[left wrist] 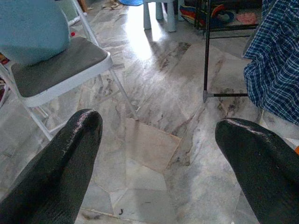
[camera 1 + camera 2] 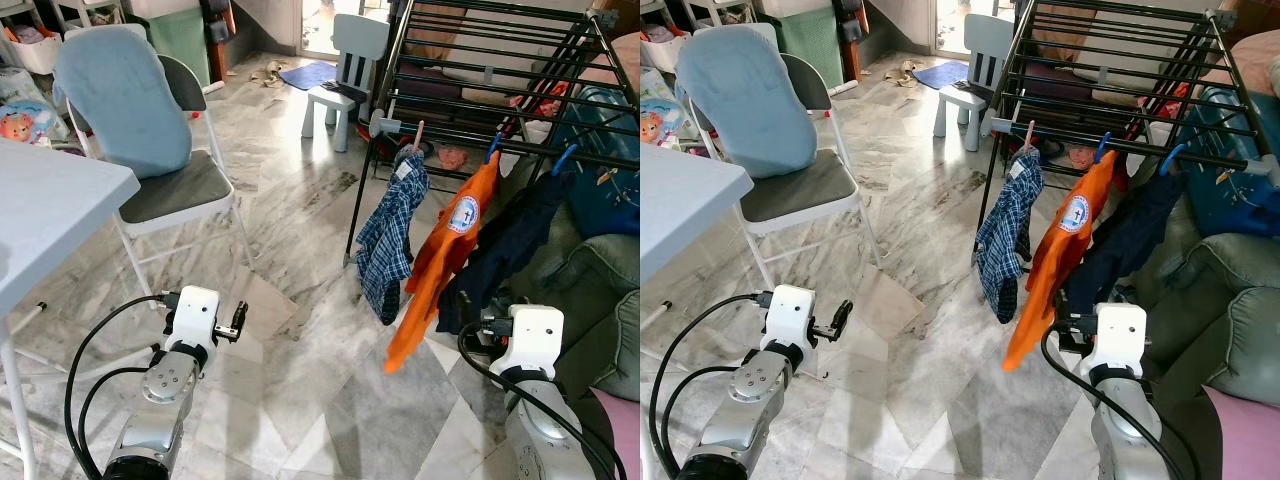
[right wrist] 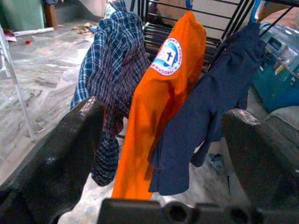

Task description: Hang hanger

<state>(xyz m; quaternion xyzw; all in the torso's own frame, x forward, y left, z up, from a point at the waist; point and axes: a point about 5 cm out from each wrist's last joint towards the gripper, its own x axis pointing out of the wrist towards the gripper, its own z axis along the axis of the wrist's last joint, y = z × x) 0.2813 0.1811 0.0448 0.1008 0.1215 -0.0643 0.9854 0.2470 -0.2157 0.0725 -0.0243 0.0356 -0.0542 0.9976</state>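
Observation:
A black drying rack (image 2: 480,75) stands ahead on the right. Three garments hang on hangers from its front rail: a blue plaid shirt (image 2: 390,235) on a pink hook, an orange shirt (image 2: 445,250) and a navy shirt (image 2: 505,250) on blue hooks. My right gripper (image 3: 163,112) is open, holds nothing and faces these clothes from in front of them, close to the navy shirt's lower part. My left gripper (image 2: 240,320) is low at the left over the marble floor, open and holding nothing, its fingers (image 1: 70,154) spread wide.
A folding chair (image 2: 175,190) with a light blue cushion stands at the left, beside a white table (image 2: 50,210). A small pale child's chair (image 2: 345,80) is at the back. A grey-green sofa (image 2: 590,290) sits at the right, under the rack.

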